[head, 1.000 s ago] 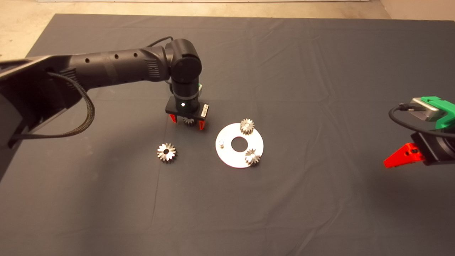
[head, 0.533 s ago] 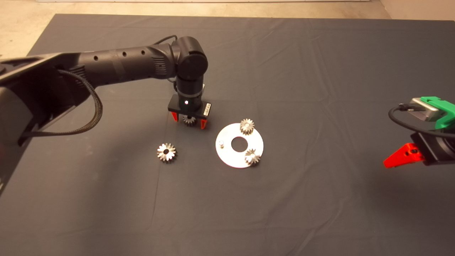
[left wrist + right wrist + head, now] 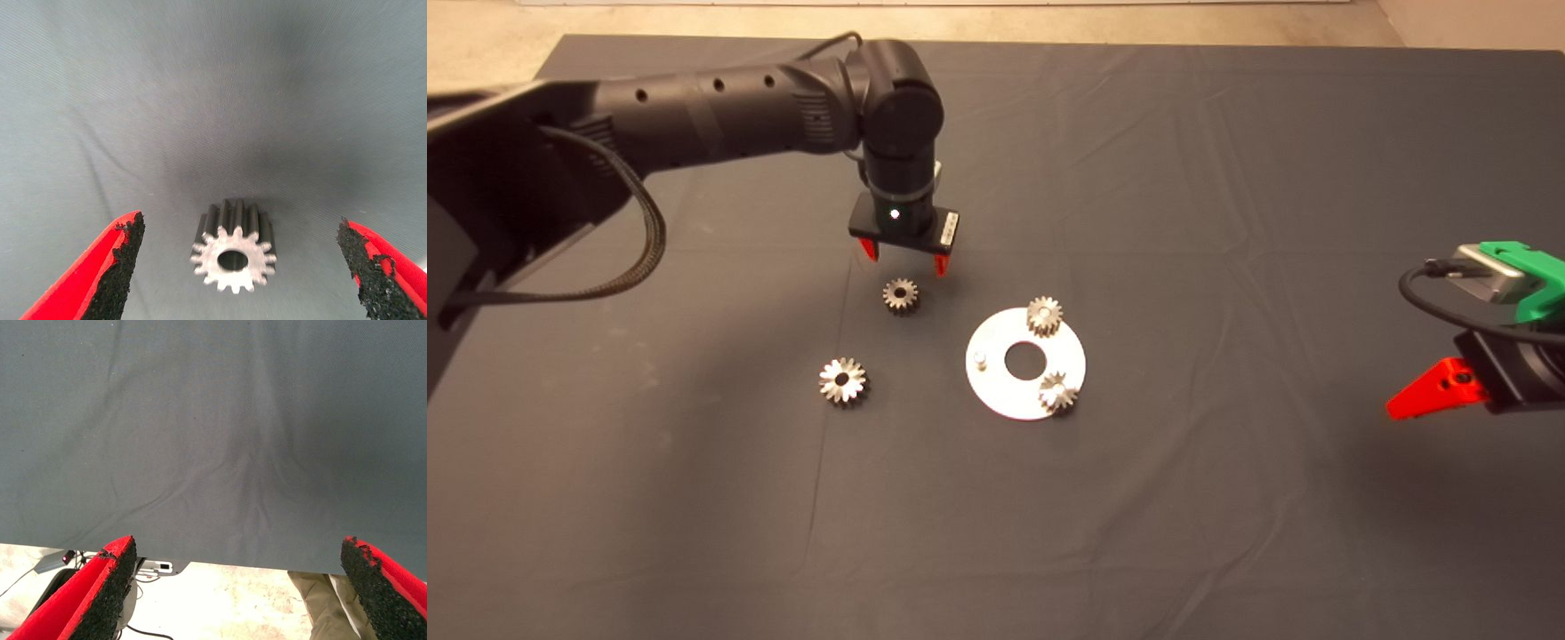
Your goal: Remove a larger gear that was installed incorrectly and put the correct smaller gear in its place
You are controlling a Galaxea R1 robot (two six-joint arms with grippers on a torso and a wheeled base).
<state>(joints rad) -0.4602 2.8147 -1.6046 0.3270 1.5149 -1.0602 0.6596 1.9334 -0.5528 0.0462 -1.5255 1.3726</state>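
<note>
The larger gear point(image 3: 843, 381), star-toothed, lies on the mat left of the silver disc point(image 3: 1005, 396). The disc carries two smaller gears point(image 3: 1044, 316) point(image 3: 1057, 392) and one bare peg point(image 3: 979, 359). A third smaller gear point(image 3: 901, 295) lies loose on the mat between the disc and my left gripper point(image 3: 904, 257). That gripper is open and empty, hovering just above and behind this gear. In the left wrist view the gear point(image 3: 233, 257) sits on the mat between the spread fingers point(image 3: 113, 267), untouched. My right gripper point(image 3: 1440, 387) is parked open at the right edge.
The disc has a round centre hole point(image 3: 1025, 359). The right wrist view shows the mat's edge, bare floor with cables point(image 3: 153, 570) and a person's leg point(image 3: 320, 607) beyond it.
My left gripper, which was down around the loose smaller gear, has risen and moved back from it. The gear stays on the mat. The right arm has not moved.
</note>
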